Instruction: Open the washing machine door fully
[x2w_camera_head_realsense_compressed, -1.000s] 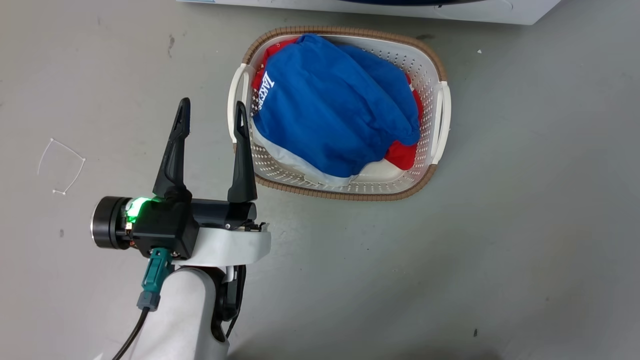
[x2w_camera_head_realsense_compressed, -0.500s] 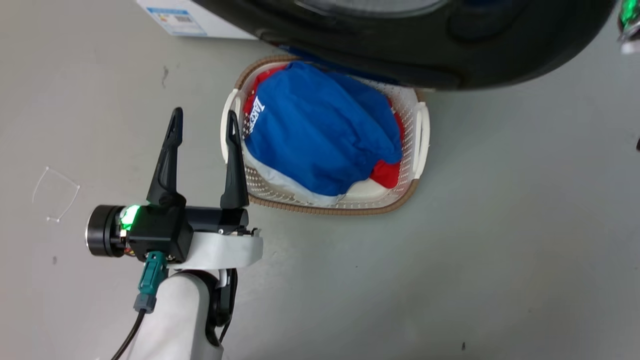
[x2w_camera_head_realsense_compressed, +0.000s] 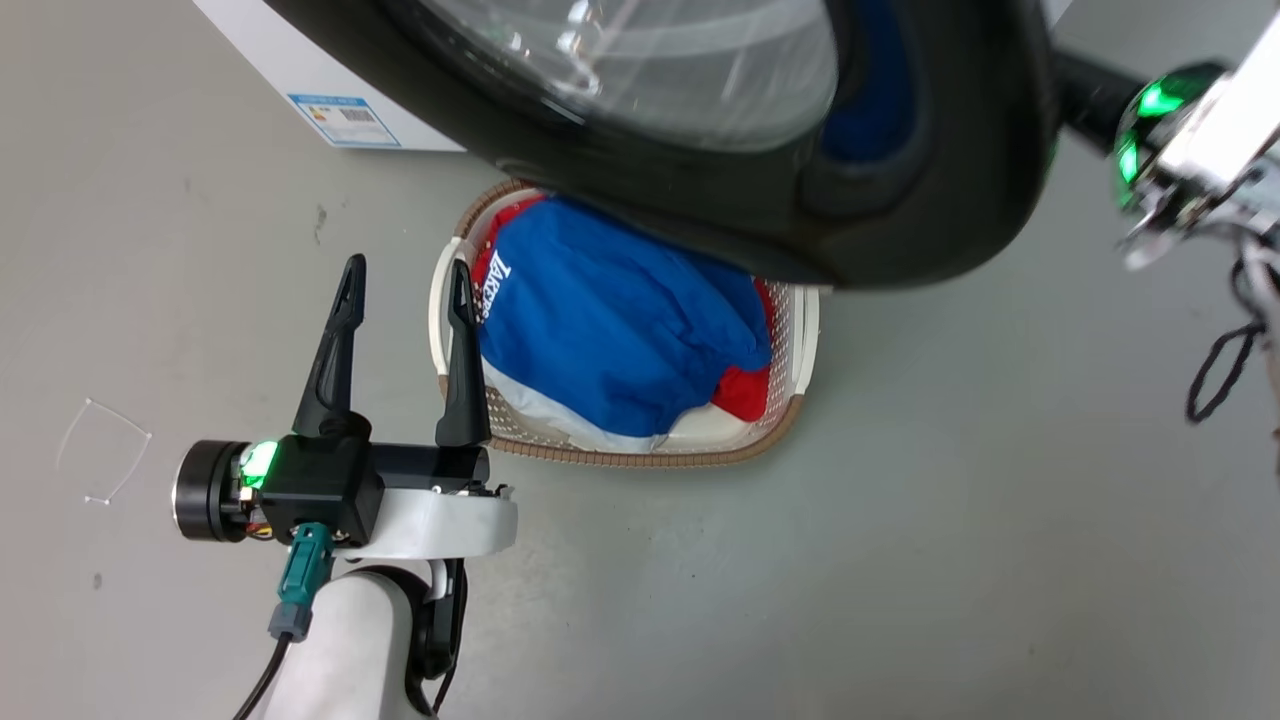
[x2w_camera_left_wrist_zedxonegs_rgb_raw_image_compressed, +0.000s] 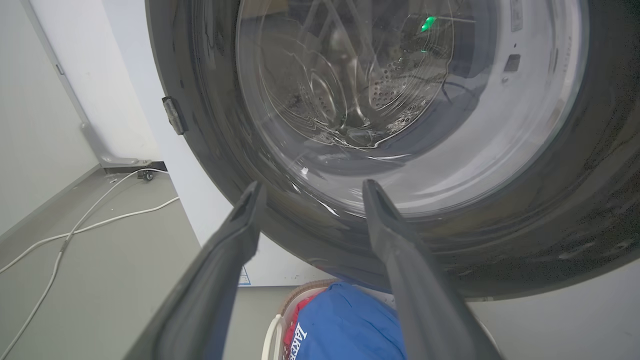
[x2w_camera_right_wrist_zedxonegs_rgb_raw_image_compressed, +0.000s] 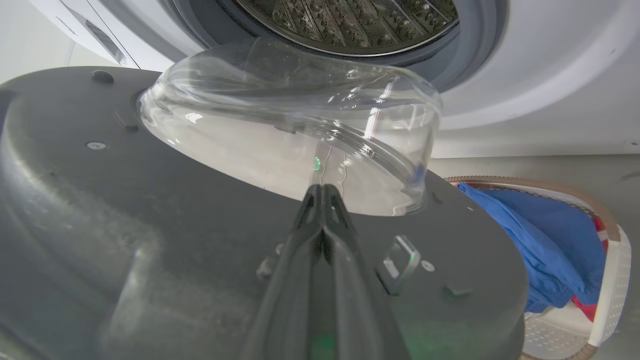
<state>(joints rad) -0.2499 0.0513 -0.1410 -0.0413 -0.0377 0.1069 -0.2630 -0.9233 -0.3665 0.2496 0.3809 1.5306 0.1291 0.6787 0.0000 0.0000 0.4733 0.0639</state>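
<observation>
Door: the washing machine door (x2w_camera_head_realsense_compressed: 900, 200) stood swung out from the front of the washing machine (x2w_camera_right_wrist_zedxonegs_rgb_raw_image_compressed: 525, 75). In the head view its black ring overhung the far rim of the basket.
Window: the glass bowl (x2w_camera_right_wrist_zedxonegs_rgb_raw_image_compressed: 280, 130) bulged from the door's inner face toward the steel drum (x2w_camera_right_wrist_zedxonegs_rgb_raw_image_compressed: 350, 20), whose opening lay uncovered.
Right gripper: the right gripper (x2w_camera_right_wrist_zedxonegs_rgb_raw_image_compressed: 320, 189) had its fingers pressed together with nothing between them. The tips were at the door's inner face just below the glass bowl, but whether they touched it could not be told.
Left gripper: the left gripper (x2w_camera_head_realsense_compressed: 406, 266) was spread wide and empty. It hung over the floor (x2w_camera_head_realsense_compressed: 900, 550) beside the basket's left handle and pointed at the door's outer face, apart from it.
Basket: the laundry basket (x2w_camera_head_realsense_compressed: 620, 455) sat on the floor in front of the machine, with a blue garment (x2w_camera_head_realsense_compressed: 610, 330) heaped over red and white cloth.
Sticker: a blue label (x2w_camera_head_realsense_compressed: 343, 119) sat low on the machine's front, near its corner.
Cable: a white cable (x2w_camera_left_wrist_zedxonegs_rgb_raw_image_compressed: 75, 230) lay along the floor at the machine's side.
</observation>
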